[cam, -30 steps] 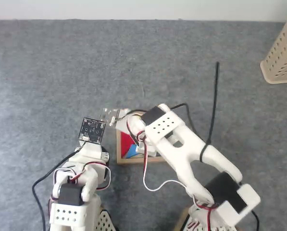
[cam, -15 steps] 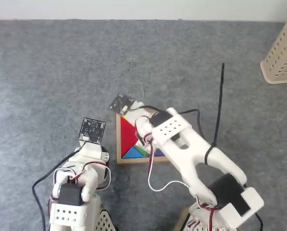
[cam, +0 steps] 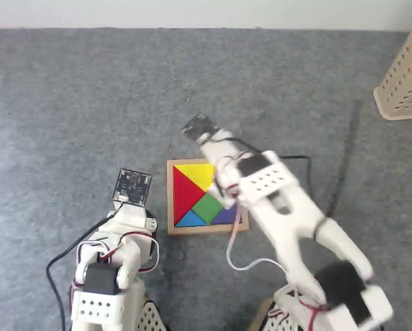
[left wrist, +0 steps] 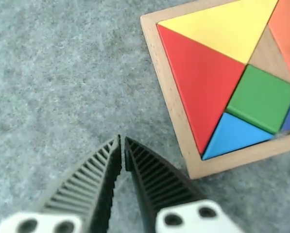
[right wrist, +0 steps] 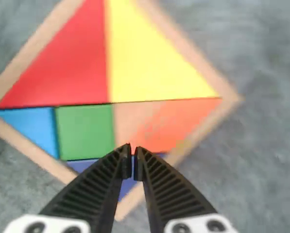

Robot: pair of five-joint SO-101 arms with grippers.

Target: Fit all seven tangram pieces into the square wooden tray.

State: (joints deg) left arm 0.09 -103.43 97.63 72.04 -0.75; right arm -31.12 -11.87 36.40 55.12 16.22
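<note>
The square wooden tray [cam: 170, 200] lies on grey carpet with coloured pieces packed flat inside. Yellow [cam: 197, 174] and red [cam: 183, 196] large triangles, a green square [cam: 207, 207] and a blue triangle [cam: 189, 219] show. The right arm [cam: 264, 183] covers the tray's right side. My right gripper [right wrist: 131, 148] is shut and empty above the tray [right wrist: 227, 99], over the orange piece [right wrist: 179, 121] and green square [right wrist: 84, 131]. My left gripper [left wrist: 121, 141] is shut and empty over carpet, just off the tray [left wrist: 171, 97] beside the red triangle [left wrist: 203, 82].
A cream perforated basket [cam: 406, 76] stands at the far right edge. A black cable [cam: 347, 152] runs over the carpet right of the right arm. The left arm [cam: 133, 186] sits left of the tray.
The right arm has swung rightward and away from the tray's left part, uncovering the yellow, red, green and blue pieces. The left arm has not moved.
</note>
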